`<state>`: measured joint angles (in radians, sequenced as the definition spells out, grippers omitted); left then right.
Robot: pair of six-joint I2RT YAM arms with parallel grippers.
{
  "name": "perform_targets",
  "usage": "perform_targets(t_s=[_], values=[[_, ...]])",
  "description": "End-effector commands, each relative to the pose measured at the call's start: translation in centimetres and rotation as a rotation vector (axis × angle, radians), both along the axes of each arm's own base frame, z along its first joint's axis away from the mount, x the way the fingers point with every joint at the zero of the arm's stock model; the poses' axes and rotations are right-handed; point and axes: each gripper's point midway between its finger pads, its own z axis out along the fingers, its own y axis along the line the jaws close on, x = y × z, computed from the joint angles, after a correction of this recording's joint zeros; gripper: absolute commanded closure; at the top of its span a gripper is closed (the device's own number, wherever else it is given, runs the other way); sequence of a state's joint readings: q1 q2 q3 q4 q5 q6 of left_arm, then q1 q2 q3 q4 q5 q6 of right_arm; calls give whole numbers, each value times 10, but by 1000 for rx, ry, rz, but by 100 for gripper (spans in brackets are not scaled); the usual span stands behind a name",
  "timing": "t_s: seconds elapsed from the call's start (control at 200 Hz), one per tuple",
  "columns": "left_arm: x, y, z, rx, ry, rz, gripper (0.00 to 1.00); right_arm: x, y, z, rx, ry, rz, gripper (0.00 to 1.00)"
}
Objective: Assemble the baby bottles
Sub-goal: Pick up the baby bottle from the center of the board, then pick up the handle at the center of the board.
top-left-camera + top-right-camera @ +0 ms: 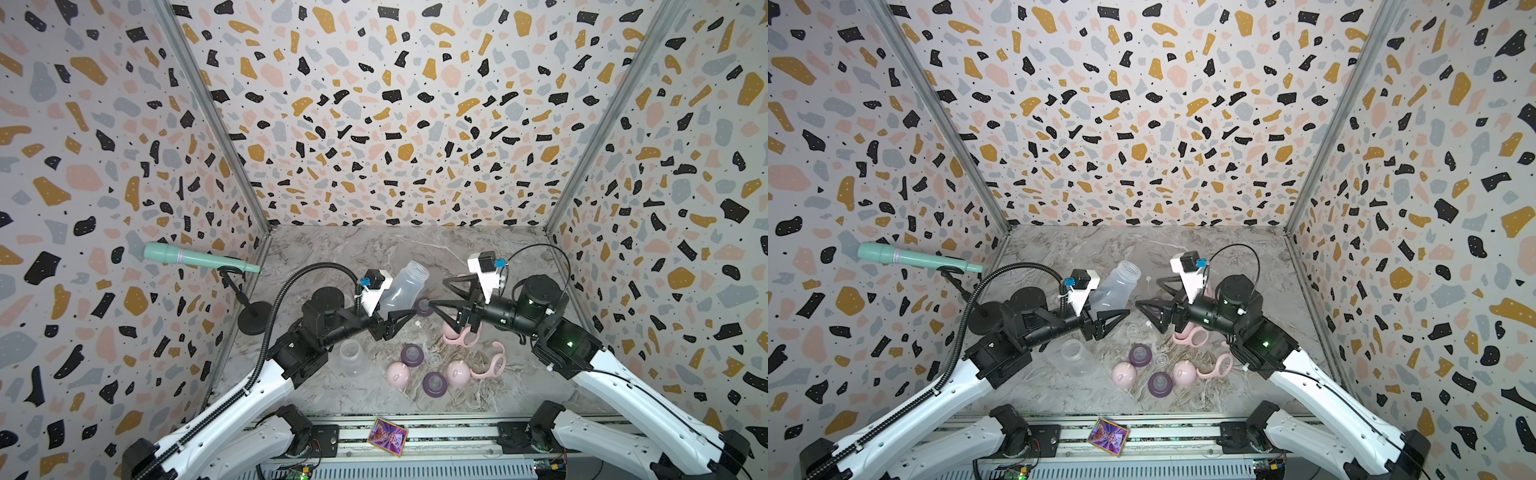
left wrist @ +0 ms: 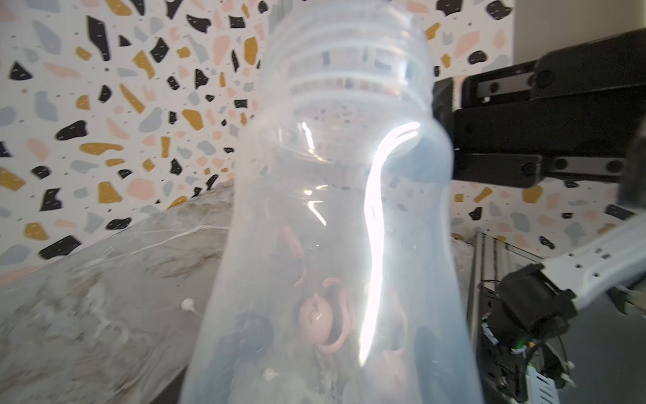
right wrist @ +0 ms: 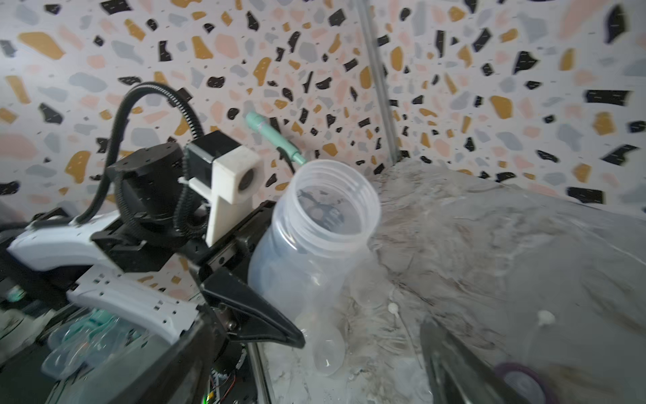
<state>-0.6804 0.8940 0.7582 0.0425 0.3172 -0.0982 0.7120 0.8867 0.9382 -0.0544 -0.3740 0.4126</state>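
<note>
The left gripper point(image 1: 399, 314) has its jaws clamped on the lower body of a clear, thin-walled plastic baby bottle point(image 1: 405, 286), near the middle of the grey marbled surface point(image 1: 332, 257). The bottle is tilted, and its wide threaded mouth points to the back edge. I judge it light and smooth, a little slippery. Its wall may give under a hard squeeze, so the stiffer base or the threaded neck is the better place to hold.

The right gripper point(image 1: 437, 293) has its jaws apart and holds nothing. A round purple teat ring point(image 1: 423, 306) lies on the table far below the jaws. It looks rigid and is probably best pinched across its rim.

Toward the front edge lie two more purple rings point(image 1: 412, 354), two pink eared dome caps point(image 1: 398, 374), two pink two-handled collars point(image 1: 492, 362) and a second clear bottle point(image 1: 351, 357), which stands upright.
</note>
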Motion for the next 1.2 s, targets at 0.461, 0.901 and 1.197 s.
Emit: perform_targets(t_s=[0.461,0.901,1.197], values=[[28,38,-30,125,0,257,84,113,-121,-229,-200,616,-582,35],[19,46,-25,102,-20,265,84,164,-133,-273,-182,639,-769,51],[16,47,-28,99,-24,257,84,184,-125,-290,-209,639,-796,53]])
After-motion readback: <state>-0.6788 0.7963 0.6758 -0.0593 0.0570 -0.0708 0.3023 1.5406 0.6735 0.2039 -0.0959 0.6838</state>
